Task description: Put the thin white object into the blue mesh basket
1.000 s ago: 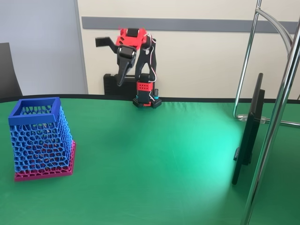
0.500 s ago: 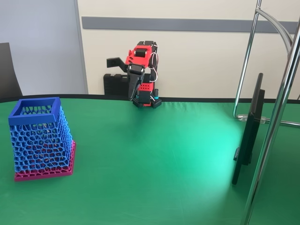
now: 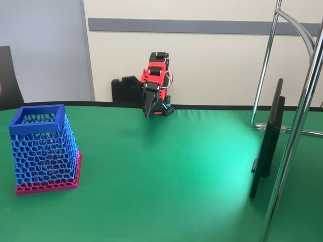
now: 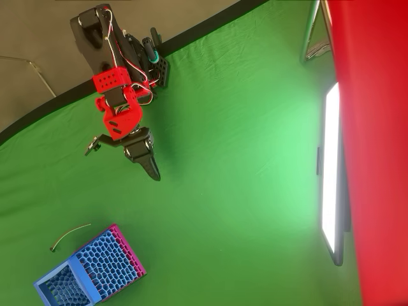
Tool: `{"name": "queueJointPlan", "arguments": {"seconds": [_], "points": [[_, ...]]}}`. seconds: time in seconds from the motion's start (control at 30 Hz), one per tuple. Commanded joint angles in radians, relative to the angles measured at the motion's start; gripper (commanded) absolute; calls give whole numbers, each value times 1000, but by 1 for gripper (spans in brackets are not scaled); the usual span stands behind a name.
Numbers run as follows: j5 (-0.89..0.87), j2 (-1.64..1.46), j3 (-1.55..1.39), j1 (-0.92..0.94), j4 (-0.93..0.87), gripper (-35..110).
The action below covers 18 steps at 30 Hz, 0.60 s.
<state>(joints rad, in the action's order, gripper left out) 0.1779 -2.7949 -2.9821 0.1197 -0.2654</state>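
Blue basket point(image 3: 44, 148) stands near on the green cloth point(image 3: 176, 171); the white strip point(image 4: 70, 233) lies on the cloth just beside its base, untouched. Far back, the gripper point(image 4: 148, 159) hangs folded, empty; fingers shut. Risk: the flat, slender strip may slip a pinch.

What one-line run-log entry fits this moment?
hand: empty, near arm base | thin white strip: on green cloth beside blue mesh basket | strip in basket: no

Thin white object point(image 4: 70, 235), slightly curved, lies flat on the green cloth just beside the upright blue mesh basket point(image 4: 89, 273), at its 11 o'clock in the overhead view
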Motion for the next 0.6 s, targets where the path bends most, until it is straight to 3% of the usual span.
{"name": "queueJointPlan", "arguments": {"seconds": [0.0, 0.3, 0.57], "points": [[-8, -103, -61, -9, 34, 1], [-28, -198, -100, -52, -64, 1], [-49, -331, -101, -104, -299, 1]]}}
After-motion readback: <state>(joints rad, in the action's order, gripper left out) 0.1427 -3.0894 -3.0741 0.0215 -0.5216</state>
